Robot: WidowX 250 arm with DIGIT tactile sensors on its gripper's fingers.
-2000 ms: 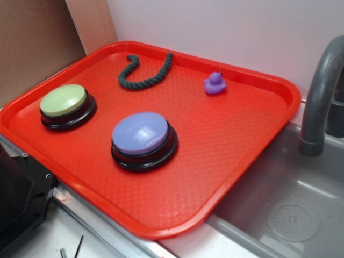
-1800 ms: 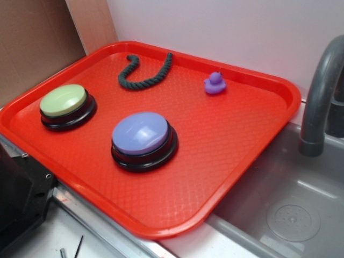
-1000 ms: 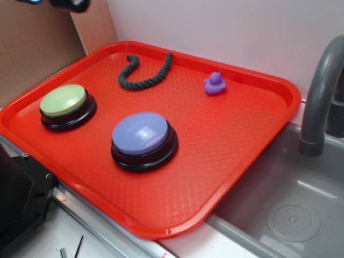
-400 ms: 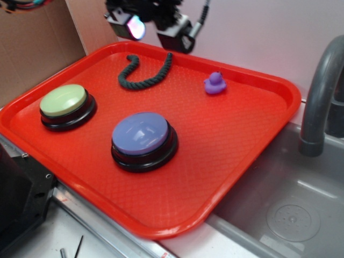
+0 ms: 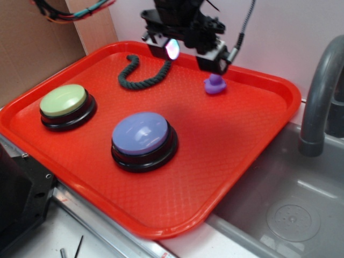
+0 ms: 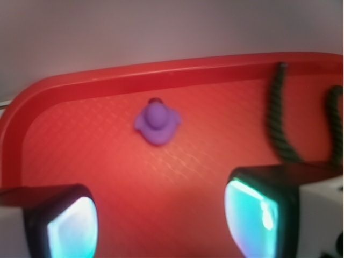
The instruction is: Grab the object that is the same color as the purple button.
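A tiny purple rubber duck (image 5: 214,86) sits on the red tray (image 5: 258,129) near its far edge; in the wrist view the duck (image 6: 157,122) lies ahead of the fingers on bare tray. My gripper (image 5: 194,54) hovers above the tray's far side, just left of and above the duck, open and empty, with the wide gap (image 6: 161,215) between its two glowing pads. The purple button (image 5: 143,134), lavender dome on a black base, stands near the tray's middle front.
A light green button (image 5: 65,102) stands at the tray's left. A dark green twisted rope (image 5: 141,75) lies at the far left of the tray, partly under my gripper, and it shows at the right of the wrist view (image 6: 279,118). A grey sink (image 5: 290,215) and faucet (image 5: 320,97) are at the right.
My gripper has come into view from the upper left and moved right and down over the tray's far side, up to the duck. The objects have not moved.
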